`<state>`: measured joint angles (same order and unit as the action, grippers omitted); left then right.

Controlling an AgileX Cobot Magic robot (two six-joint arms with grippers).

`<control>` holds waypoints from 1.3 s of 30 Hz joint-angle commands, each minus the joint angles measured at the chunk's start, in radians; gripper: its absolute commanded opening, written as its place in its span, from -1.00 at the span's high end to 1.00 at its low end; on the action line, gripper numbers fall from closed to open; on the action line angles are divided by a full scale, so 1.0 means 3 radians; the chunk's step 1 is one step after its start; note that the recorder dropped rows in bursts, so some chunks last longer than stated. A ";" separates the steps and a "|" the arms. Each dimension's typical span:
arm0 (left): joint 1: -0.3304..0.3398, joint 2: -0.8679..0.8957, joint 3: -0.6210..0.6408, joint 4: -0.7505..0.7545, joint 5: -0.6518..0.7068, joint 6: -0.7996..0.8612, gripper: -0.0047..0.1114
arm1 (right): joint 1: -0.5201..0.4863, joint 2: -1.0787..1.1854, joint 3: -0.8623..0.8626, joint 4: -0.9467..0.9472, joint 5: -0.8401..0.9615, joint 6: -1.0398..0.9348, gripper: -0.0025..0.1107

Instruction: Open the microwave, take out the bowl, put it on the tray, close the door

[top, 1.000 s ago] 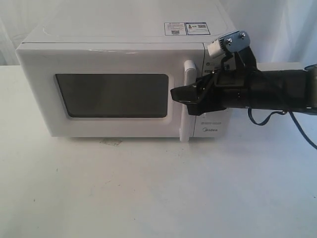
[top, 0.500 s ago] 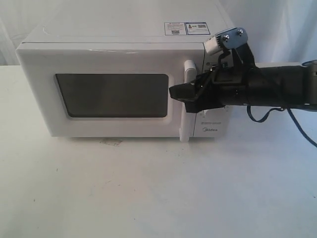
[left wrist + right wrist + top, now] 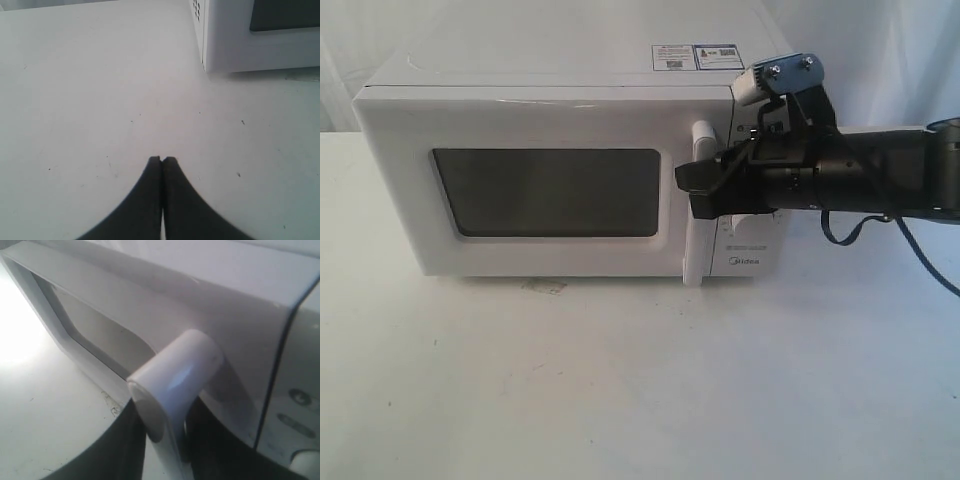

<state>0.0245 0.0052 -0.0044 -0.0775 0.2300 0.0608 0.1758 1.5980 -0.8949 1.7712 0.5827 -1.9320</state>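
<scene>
Microwave (image 3: 560, 180): a white boxy oven that stands square on the white bench (image 3: 620, 380), with stickers (image 3: 698, 57) on its top near the right front edge.
Door (image 3: 545, 120): shut flush with the front; it is a white panel around a dark rectangular window (image 3: 545, 192).
Handle (image 3: 698, 135): a tall white vertical bar at the door's right edge, smooth and glossy, standing off the panel on a curved foot.
Right hand (image 3: 692, 190): it reaches in from the right at mid-height of the handle. In the right wrist view its dark fingers (image 3: 127, 440) sit against both sides of the bar, so it grips the handle.
Left hand (image 3: 161, 160): its fingers are pressed together with nothing between them. It hangs over bare bench near the microwave's lower left corner.
Bowl: not visible; the window is too dark to see through, so it is presumably inside.
Tray: in none of the views.
How the door will handle: probably stiff and latched, giving way with a snap. The oven looks light enough to slide on the bench if it is yanked.
Where to hold: the middle of the bar, fingers wrapped behind it, because the gloss may let a shallow pinch slip.
Bowl later: likely light, rigid and breakable, with a slick glaze; take it by the rim.
</scene>
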 commanded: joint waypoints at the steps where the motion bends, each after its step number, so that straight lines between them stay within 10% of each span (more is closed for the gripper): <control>1: 0.0008 -0.0017 0.0015 -0.0013 0.0006 0.0001 0.92 | 0.0044 -0.0016 -0.0095 -0.0089 0.1669 -0.0136 0.96; 39: 0.0008 -0.0017 0.0015 -0.0013 0.0006 0.0001 0.92 | 0.0280 -0.0525 0.0231 -0.0089 0.2128 -0.0003 0.96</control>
<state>0.0245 0.0052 -0.0044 -0.0775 0.2300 0.0608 0.2437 1.5120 -0.8526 1.7913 0.3945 -1.9517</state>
